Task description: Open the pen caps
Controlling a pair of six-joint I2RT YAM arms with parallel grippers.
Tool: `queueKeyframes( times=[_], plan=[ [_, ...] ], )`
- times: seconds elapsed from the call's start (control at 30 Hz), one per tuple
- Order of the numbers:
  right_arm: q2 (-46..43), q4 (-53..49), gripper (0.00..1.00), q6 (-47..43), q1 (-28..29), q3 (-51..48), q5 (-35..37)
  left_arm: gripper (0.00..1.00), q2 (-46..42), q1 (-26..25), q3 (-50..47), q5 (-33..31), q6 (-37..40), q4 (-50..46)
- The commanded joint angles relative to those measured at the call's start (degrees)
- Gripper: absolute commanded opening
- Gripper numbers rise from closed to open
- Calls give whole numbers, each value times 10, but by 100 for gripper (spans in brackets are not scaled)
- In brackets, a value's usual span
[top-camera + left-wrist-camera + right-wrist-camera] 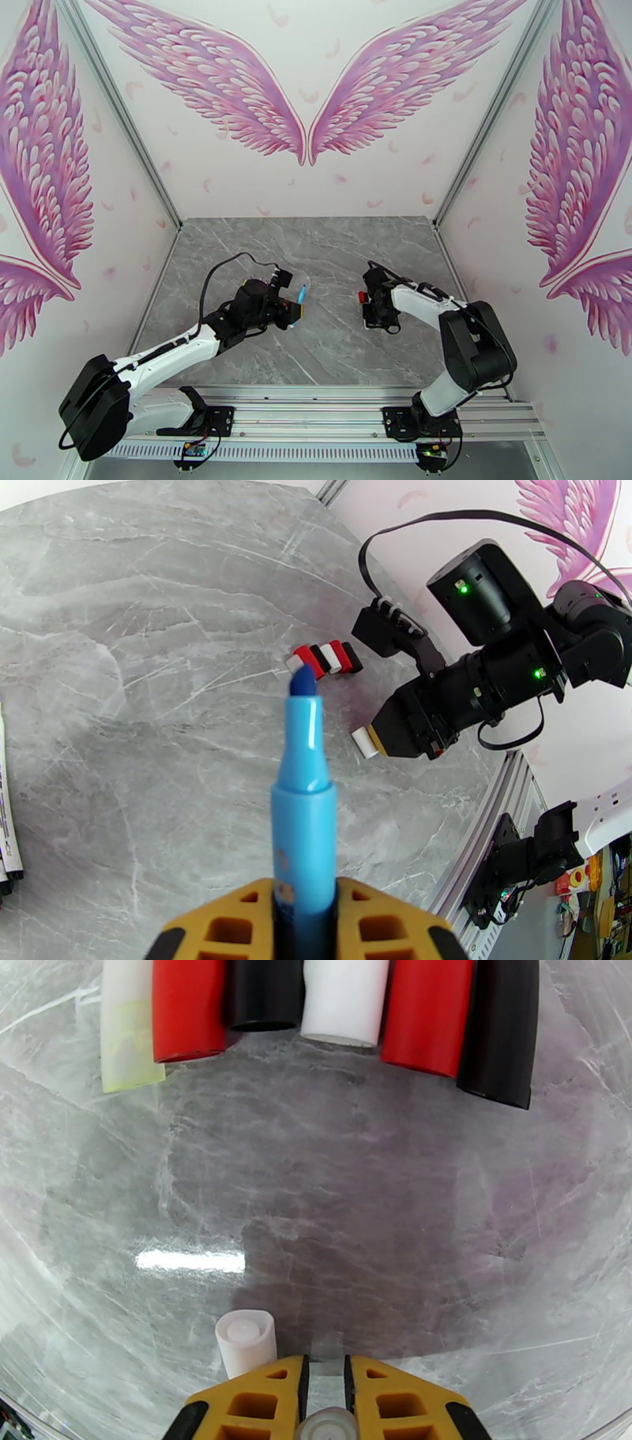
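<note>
Grey marble worktop [158, 638] seen from above two robot arms. The left pincer [304, 898] is clamped narrowly on a blue pen [304, 811], whose bare chisel tip points toward the middle of the worktop. Just beyond that tip, six loose pen caps [324, 659] lie side by side in a row: pale, red, black, white, red, black. The right pincer [325, 1366] hovers low near the row with its jaws almost together. A white cap [246, 1341] stands just beside its left fingertip. More pens [6, 819] lie on the worktop's left half.
</note>
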Motion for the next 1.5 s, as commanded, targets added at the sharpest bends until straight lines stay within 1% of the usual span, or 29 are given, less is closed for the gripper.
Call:
queueKeyframes(
  times=[0.0,0.4,0.57,0.9,1.13,1.3,1.47],
  plan=[
    [9,13,20,-11,-6,10,12,0,6,-3,-6,-2,2,9],
    [23,16,21,-12,-15,24,3,0,10,-12,-3,-9,-1,9],
    [29,13,26,-11,-15,26,1,0,11,-13,-4,-9,1,7],
    [21,3,30,-8,-15,32,0,0,17,-13,0,-8,4,5],
    [-27,-18,32,-1,-12,38,-1,0,21,-13,5,-14,2,-5],
    [-79,-24,33,8,-8,35,-6,0,31,-13,17,-24,-2,-18],
    [-157,3,37,11,-4,16,-36,0,56,-21,45,-78,-6,-61]
  ],
)
